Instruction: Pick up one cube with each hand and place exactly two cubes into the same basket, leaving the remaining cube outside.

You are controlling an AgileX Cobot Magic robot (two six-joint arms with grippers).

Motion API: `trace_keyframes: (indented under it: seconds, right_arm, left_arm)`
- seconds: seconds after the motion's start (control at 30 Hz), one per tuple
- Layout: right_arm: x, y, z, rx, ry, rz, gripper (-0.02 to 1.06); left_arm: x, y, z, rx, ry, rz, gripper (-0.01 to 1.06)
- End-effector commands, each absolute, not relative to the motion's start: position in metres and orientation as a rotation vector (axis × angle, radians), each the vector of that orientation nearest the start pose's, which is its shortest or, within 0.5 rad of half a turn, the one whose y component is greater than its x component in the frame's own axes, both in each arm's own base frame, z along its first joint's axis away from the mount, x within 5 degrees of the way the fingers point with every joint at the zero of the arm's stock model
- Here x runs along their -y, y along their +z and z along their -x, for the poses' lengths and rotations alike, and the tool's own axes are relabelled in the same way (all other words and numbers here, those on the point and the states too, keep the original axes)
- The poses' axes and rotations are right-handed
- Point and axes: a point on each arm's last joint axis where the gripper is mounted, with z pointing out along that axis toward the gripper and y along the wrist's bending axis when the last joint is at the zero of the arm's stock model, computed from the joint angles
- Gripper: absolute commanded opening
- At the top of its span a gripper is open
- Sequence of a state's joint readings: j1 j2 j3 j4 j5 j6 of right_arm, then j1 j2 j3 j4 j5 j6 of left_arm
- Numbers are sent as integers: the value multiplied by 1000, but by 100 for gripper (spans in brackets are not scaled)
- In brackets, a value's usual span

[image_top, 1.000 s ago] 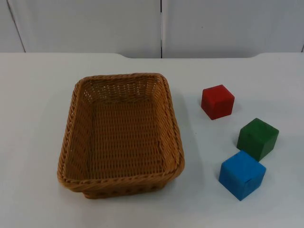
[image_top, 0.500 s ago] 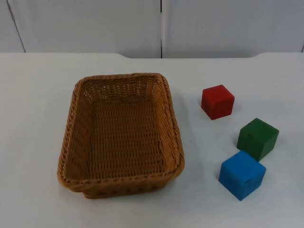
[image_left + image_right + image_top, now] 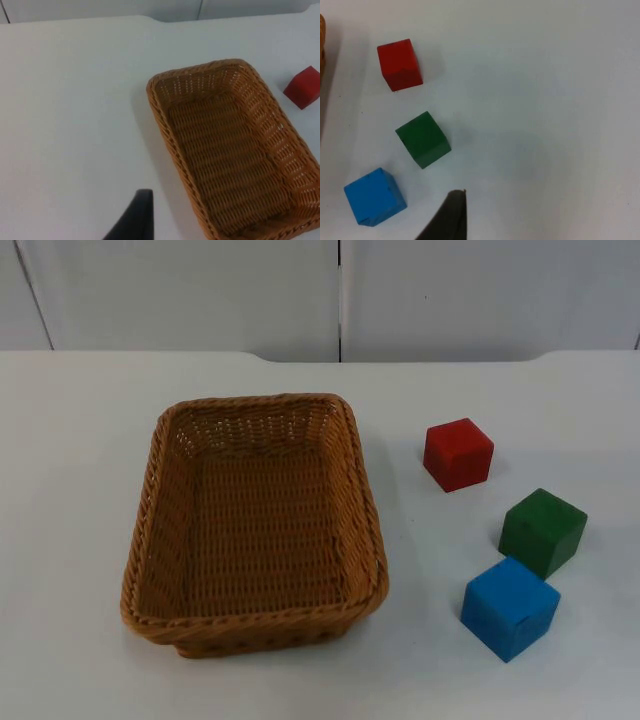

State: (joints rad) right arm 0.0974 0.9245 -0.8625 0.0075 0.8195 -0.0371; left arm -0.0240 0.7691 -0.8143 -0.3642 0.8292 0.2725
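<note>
My wicker basket (image 3: 255, 525) sits on the white table (image 3: 80, 440), left of centre in the top view, nothing inside it. To its right, three cubes on the table, all outside the basket: the red cube (image 3: 458, 454) farthest back and nearest the basket, the green cube (image 3: 542, 532) further right and closer to me, the blue cube (image 3: 509, 607) just in front of the green one, the two almost touching at their corners. Red stands apart from the other two.

My left hand (image 3: 134, 220) hangs above the bare table just beside the basket's long side; one black fingertip shows, and I cannot tell whether that hand is wide or narrow. From there I see the basket and the red cube beyond its far corner.

My right hand (image 3: 447, 216) hovers over the table beside the cubes, its fingertip high above the table, touching none of them. Again, wide or narrow, I cannot tell.
</note>
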Motion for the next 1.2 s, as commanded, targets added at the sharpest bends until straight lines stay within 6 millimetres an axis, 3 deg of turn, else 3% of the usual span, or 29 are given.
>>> trace_keyframes:
  seconds: [0.0, 0.27, 0.83, 1.0, 1.17]
  right_arm:
    - [-17, 338, -179, -2356, 38, 156, 105]
    - [-22, 340, -209, -2393, 60, 176, 105]
    - [-36, 334, -267, -2457, 165, 237, 105]
    - [-39, 332, -283, -2474, 177, 239, 105]
    - [-45, 328, -296, -2496, 247, 266, 105]
  left_arm:
    - [28, 352, -143, -2208, -309, -193, 105]
    - [32, 345, -168, -2259, -361, -219, 105]
    - [49, 329, -199, -2258, -563, -317, 105]
    - [67, 321, -207, -2277, -610, -400, 105]
    - [97, 315, -218, -2265, -635, -519, 105]
